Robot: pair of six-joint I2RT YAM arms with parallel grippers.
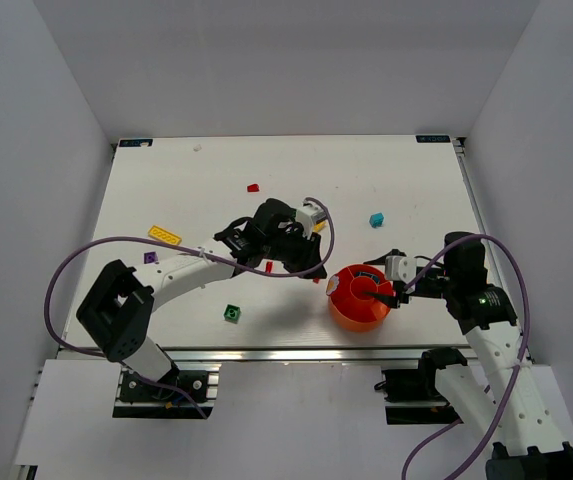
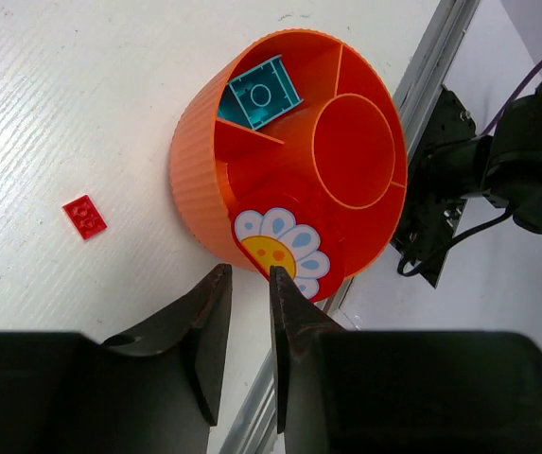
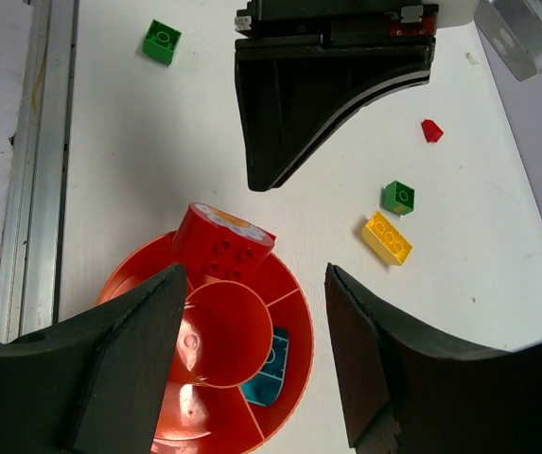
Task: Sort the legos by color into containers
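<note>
The round orange-red tray [image 1: 349, 312] stands at the front right of the table. In the right wrist view its rim [image 3: 305, 326] surrounds a cyan lego [image 3: 269, 369] in one wedge and a red lego with a flower print [image 3: 225, 248] leaning in another. My right gripper [image 3: 252, 274] is wide open and empty just above the tray, also seen from the top [image 1: 384, 293]. My left gripper [image 2: 247, 284] is empty, its jaws a narrow gap apart, beside the tray's left wall [image 2: 195, 180]; it also shows in the top view [image 1: 316, 268].
Loose legos lie on the table: a yellow plate [image 1: 164, 235], purple [image 1: 150, 257], green [image 1: 232, 313], red [image 1: 253, 187] and cyan [image 1: 376, 219]. A small red plate [image 2: 84, 216] lies left of the tray. A yellow [image 3: 387, 236] and a green lego [image 3: 399, 197] lie beyond it.
</note>
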